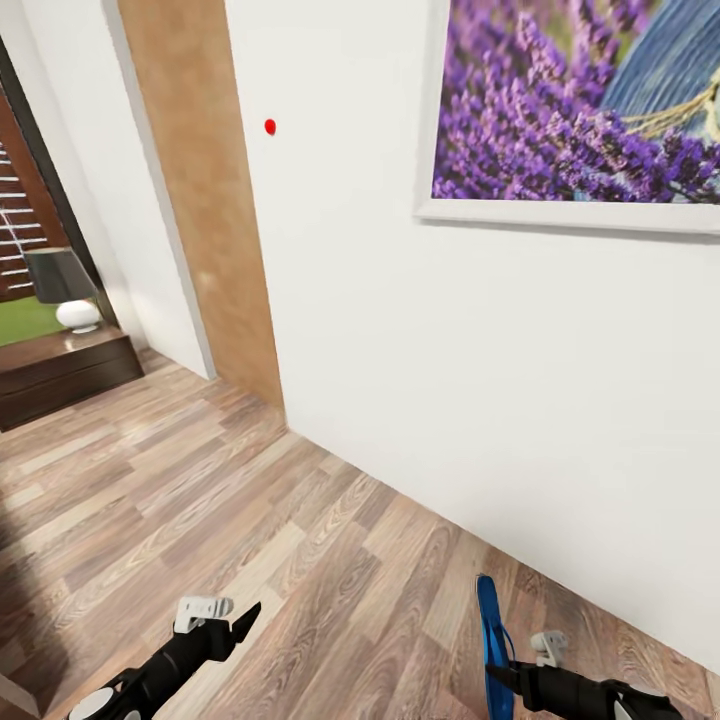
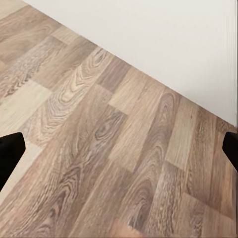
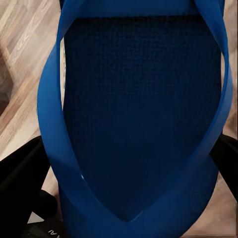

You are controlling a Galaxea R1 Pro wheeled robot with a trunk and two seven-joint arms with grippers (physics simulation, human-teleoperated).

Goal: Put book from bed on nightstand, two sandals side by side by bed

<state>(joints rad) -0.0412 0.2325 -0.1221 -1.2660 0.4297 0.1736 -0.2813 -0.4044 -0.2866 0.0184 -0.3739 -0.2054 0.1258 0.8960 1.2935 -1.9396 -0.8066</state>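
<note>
A blue sandal stands on edge in my right gripper, which is shut on it low at the right of the head view. Seen from the right wrist, the sandal shows its dark blue sole and strap, with a black finger on either side. My left gripper hangs open and empty over the brown wood-plank floor. In the left wrist view its fingertips sit far apart above bare planks. The book, the bed and the other sandal are out of view.
A white wall stands close ahead, carrying a framed lavender picture. A tan wooden panel rises left of it. At far left, a long low dark-brown nightstand holds a lamp.
</note>
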